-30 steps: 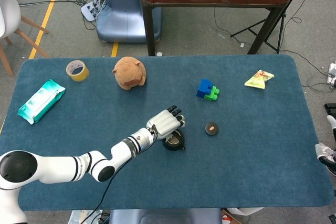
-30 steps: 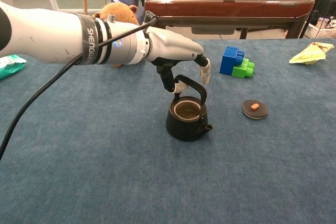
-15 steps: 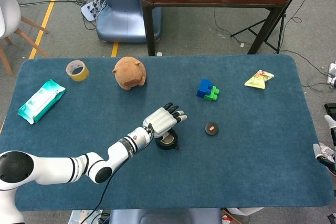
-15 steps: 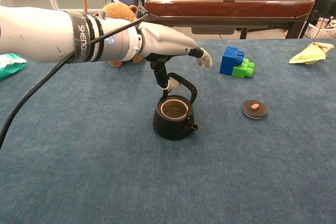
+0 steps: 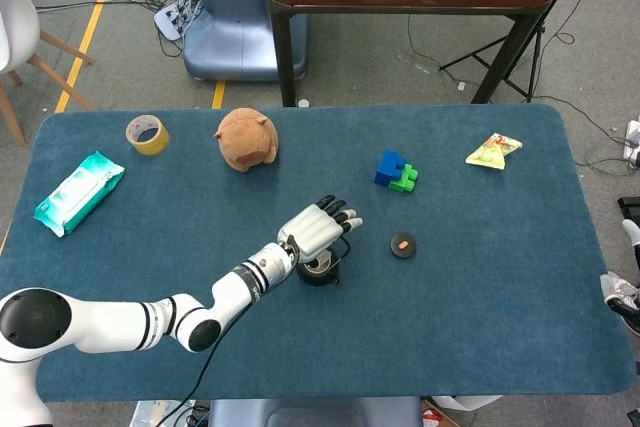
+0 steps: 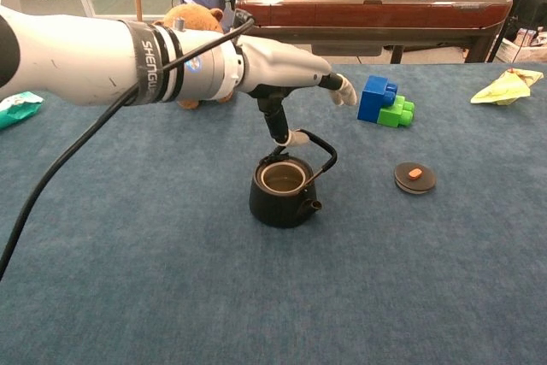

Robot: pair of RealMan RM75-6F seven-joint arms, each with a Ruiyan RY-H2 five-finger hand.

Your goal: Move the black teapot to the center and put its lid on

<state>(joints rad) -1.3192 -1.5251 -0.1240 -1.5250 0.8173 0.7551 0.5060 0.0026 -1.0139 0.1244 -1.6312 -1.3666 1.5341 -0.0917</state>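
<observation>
Near the middle of the blue tabletop [image 5: 500, 277] stands the black teapot [image 6: 281, 192], upright and without its cover, its small spout pointing toward the near right in the chest view and its thin wire handle [image 6: 314, 150] raised and leaning to the right. The left hand [image 6: 282, 64] hovers directly above it, palm down, with most fingers stretched out flat toward the right and one digit reaching down so that its pale tip sits at the handle's upper left end; whether that counts as a true grip I cannot tell, since nothing shows the handle pinched between two surfaces. From the head view the same hand [image 5: 315, 228] covers much of the pot, but the dark body, part of the open mouth and part of the handle still show. The lid [image 6: 414, 177], a flat dark disc with a small orange knob, lies on the cloth to the right of the teapot and apart from it. Farther back to the right sits a blue and green block [image 6: 384, 103], and a yellow-green wrapper [image 5: 493, 149] lies near the far right. A brown plush toy [image 5: 246, 138], a roll of yellow tape [image 5: 147, 133] and a teal pack of wipes [image 5: 78, 190] occupy the left side. The right hand shows only as a sliver at the right edge of the head view, its state unreadable.
</observation>
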